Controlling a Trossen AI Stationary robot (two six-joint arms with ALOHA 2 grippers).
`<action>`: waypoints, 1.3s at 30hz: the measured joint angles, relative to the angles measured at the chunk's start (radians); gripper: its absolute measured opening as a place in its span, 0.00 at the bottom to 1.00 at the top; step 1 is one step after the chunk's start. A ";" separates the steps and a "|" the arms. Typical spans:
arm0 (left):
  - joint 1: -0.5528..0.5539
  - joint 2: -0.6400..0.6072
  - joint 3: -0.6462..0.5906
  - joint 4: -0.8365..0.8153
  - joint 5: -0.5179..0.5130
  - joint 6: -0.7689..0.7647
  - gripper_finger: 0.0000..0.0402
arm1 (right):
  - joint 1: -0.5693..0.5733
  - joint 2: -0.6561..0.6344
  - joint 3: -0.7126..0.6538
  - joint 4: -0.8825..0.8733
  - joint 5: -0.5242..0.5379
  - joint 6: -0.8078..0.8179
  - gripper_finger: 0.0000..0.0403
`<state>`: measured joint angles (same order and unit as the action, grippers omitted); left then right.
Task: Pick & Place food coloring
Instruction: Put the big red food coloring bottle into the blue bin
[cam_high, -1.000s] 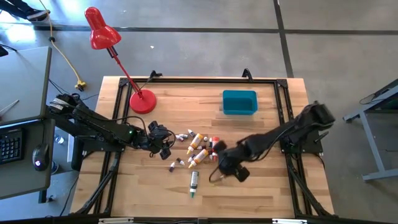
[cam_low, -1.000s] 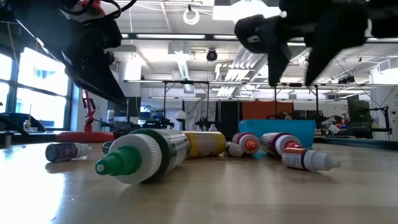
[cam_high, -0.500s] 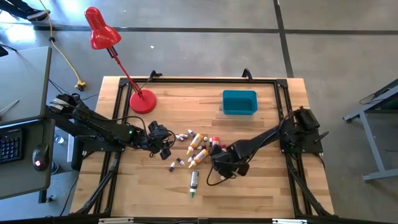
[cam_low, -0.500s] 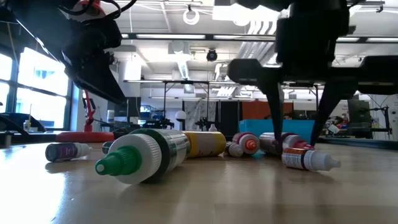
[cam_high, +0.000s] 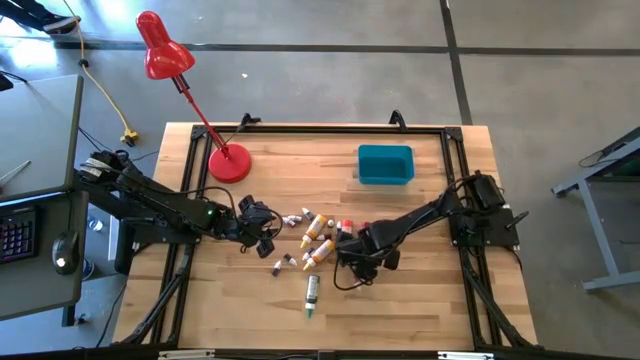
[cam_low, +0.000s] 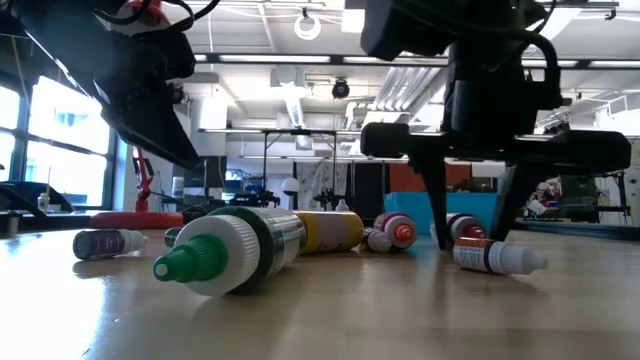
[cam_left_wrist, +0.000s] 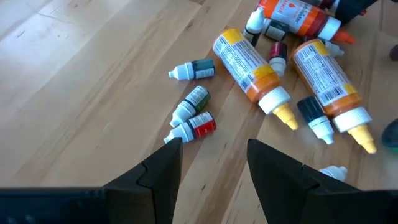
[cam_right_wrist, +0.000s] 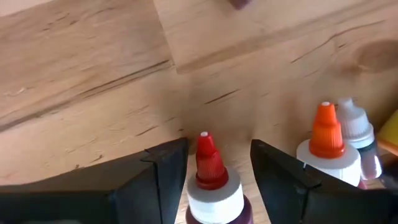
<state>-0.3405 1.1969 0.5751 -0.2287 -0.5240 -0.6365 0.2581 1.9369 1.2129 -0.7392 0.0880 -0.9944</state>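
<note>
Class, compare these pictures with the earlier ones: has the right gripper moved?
Yes. The right gripper has dropped toward the table, its open fingers now straddling a red-tipped bottle.

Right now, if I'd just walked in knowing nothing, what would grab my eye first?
Probably the scatter of food coloring bottles lying mid-table, with the right gripper lowered over a red-tipped bottle, its fingers open on either side. The left gripper hovers open beside the pile, and a red desk lamp and blue bin stand at the far side.
</note>
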 joint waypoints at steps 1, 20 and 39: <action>0.000 0.000 0.000 0.000 0.000 0.000 0.44 | -0.007 0.000 0.000 0.000 -0.004 0.000 0.43; 0.000 0.000 0.000 0.000 0.000 0.000 0.44 | -0.108 0.002 -0.003 -0.015 -0.095 -0.084 0.37; 0.000 0.000 0.000 0.001 -0.001 0.000 0.44 | -0.129 -0.020 0.031 0.055 -0.099 0.280 0.29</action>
<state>-0.3405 1.1969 0.5747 -0.2280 -0.5251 -0.6369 0.1296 1.9169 1.2435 -0.6838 -0.0107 -0.7148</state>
